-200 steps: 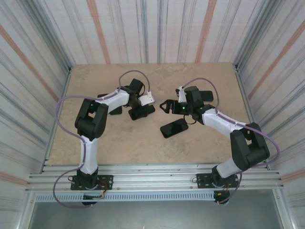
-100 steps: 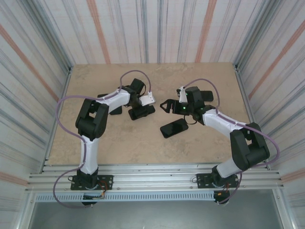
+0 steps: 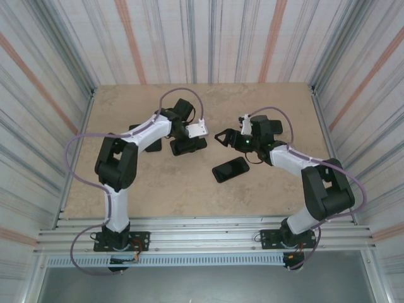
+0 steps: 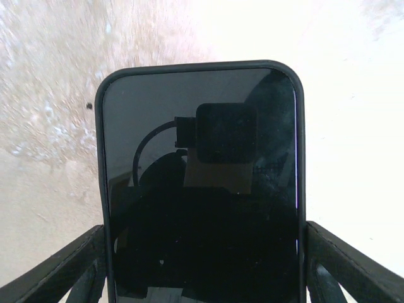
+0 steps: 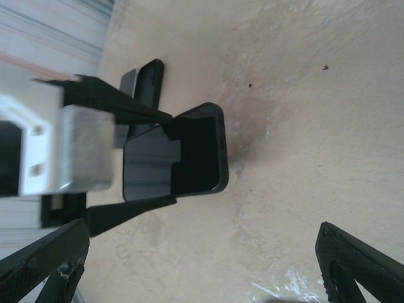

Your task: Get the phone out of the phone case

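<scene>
Left tool (image 4: 205, 230) is pinching the cased phone (image 4: 202, 158) across its width. Right tool (image 5: 202, 230) is hovering at its 3 o'clock, fingers spread wide, holding nothing.

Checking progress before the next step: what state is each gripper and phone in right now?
cased phone: in its case, screen dark and facing up
left gripper: closed on the cased phone's two long edges
right gripper: open, holding nothing
second phone: flat on the table, apart from both grippers
</scene>
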### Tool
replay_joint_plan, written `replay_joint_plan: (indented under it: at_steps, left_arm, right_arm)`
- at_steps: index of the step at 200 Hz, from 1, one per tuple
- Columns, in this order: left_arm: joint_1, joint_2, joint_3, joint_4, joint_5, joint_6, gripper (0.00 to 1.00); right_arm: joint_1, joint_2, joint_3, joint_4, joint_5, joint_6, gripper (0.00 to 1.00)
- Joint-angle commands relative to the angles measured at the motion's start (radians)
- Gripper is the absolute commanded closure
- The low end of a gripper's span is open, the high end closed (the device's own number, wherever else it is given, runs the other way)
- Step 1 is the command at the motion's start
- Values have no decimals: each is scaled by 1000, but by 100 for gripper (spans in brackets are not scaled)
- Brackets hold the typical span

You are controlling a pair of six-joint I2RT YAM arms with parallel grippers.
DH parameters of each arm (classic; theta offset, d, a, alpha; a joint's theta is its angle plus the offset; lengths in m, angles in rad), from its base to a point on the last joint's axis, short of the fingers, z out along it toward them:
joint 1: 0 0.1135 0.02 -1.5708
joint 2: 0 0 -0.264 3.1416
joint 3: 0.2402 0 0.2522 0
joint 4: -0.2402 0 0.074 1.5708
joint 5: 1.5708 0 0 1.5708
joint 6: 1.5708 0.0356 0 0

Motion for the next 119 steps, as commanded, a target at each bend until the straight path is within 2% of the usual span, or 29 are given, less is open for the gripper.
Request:
replay_joint_plan:
  at_steps: [1, 47, 82, 119]
  left_arm:
    - [-19, -96, 28, -30, 41, 34, 39]
    - [-53, -176, 18, -41, 106, 45, 40]
    - [-65, -211, 20, -57, 168, 64, 40]
    - [-75, -218, 25, -71, 184, 84, 41]
  right_arm:
    - [2, 47, -6, 88, -66, 74, 7]
    - [29, 124, 23, 172, -123, 143, 15]
    - [46, 171, 23, 298, -183, 234, 31]
    - [66, 202, 17, 414, -214, 333, 53]
